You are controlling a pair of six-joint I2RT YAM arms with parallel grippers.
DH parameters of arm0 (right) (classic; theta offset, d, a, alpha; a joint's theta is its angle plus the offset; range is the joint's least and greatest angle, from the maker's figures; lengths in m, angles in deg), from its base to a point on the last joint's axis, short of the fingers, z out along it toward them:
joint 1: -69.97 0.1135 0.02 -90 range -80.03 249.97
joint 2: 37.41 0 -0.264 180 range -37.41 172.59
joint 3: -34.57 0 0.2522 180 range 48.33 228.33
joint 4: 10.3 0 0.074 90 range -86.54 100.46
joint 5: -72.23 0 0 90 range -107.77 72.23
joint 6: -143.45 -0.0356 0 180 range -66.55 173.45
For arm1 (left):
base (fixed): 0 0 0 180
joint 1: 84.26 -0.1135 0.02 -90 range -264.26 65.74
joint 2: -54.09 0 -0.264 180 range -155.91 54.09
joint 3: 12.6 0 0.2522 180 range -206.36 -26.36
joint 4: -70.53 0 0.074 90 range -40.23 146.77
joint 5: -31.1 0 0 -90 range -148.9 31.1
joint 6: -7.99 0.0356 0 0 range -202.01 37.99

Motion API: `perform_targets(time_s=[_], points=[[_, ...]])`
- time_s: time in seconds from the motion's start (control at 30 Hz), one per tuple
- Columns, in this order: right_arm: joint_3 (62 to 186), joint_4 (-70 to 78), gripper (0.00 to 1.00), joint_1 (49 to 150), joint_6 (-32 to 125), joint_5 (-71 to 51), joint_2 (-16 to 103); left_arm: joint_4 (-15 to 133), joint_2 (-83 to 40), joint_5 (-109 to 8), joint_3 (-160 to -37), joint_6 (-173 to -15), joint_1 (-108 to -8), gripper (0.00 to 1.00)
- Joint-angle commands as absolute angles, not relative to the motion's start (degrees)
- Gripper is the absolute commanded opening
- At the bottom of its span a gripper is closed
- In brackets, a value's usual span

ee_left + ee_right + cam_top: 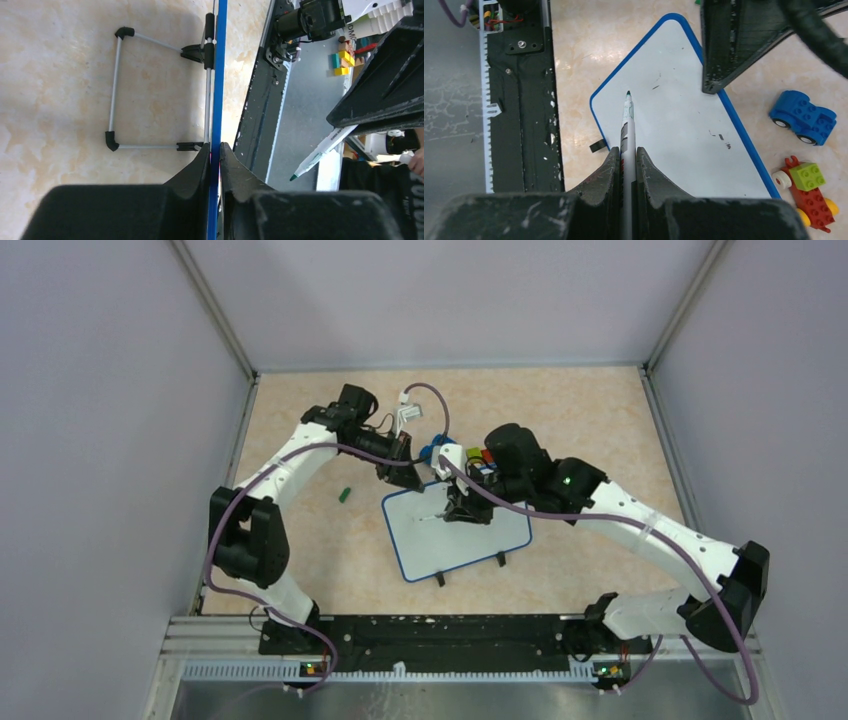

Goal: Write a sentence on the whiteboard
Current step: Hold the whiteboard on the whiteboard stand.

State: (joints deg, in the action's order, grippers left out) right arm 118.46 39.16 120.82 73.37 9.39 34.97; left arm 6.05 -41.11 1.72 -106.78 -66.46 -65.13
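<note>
The whiteboard [455, 532], white with a blue rim, is held tilted over the middle of the table. My left gripper [215, 147] is shut on its far edge, and the blue rim [218, 75] runs edge-on between the fingers. My right gripper [627, 150] is shut on a green-tipped marker [627, 120]. The marker's tip hovers over the board's face [674, 130] near its left part. No sentence is in view; the face shows only a few small dark marks. In the top view the right gripper [465, 508] sits over the board's upper middle.
A blue toy car [804, 117] and a red brick car with a green block [806, 192] lie just beyond the board's far edge. A small green cap [343, 494] lies left of the board. The board's wire stand [117, 90] shows beneath it.
</note>
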Motion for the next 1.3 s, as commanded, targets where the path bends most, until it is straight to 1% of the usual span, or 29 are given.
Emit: perform_targets(time_s=[0.0,0.1,0.3,0.4,0.6,0.73,0.87,0.9,1.07,1.1,1.17,1.27], points=[[118.6,36.2,0.00,121.1,73.7,4.3,33.4,8.7,-38.3,3.1,-103.2,-69.0,-65.0,0.09],[117.4,34.2,0.00,121.1,73.3,3.4,32.7,11.2,-36.9,3.7,-99.9,-71.5,-64.8,0.03],[116.2,32.0,0.00,121.2,72.0,3.9,31.6,13.0,-35.8,4.0,-97.1,-75.1,-64.6,0.03],[115.6,31.5,0.00,121.3,71.5,3.6,31.3,15.4,-34.6,2.5,-95.8,-79.7,-64.6,0.01],[116.2,33.2,0.00,121.3,72.5,5.6,30.6,18.3,-32.4,-1.0,-92.3,-85.7,-64.7,0.00],[116.7,34.8,0.00,121.4,73.3,9.2,30.3,19.1,-31.6,-2.1,-90.3,-86.1,-64.6,0.00],[116.0,34.7,0.00,121.3,72.9,9.8,30.2,20.6,-30.5,-0.1,-88.5,-88.1,-64.6,0.00],[115.7,34.3,0.00,121.3,72.6,9.3,30.2,21.1,-30.4,0.0,-88.2,-88.5,-64.6,0.00],[112.9,29.6,0.00,121.7,70.1,6.7,30.8,21.0,-31.4,-0.5,-90.2,-88.4,-64.9,0.15],[112.4,28.9,0.00,122.0,69.9,6.6,30.9,20.8,-31.7,-0.6,-90.6,-88.0,-64.8,0.17],[111.5,27.3,0.00,123.0,69.6,5.6,31.2,20.6,-32.0,-1.2,-91.1,-87.6,-64.9,0.18],[111.1,25.4,0.00,123.9,68.7,5.3,31.9,21.0,-31.8,-1.2,-90.8,-87.4,-64.9,0.15]])
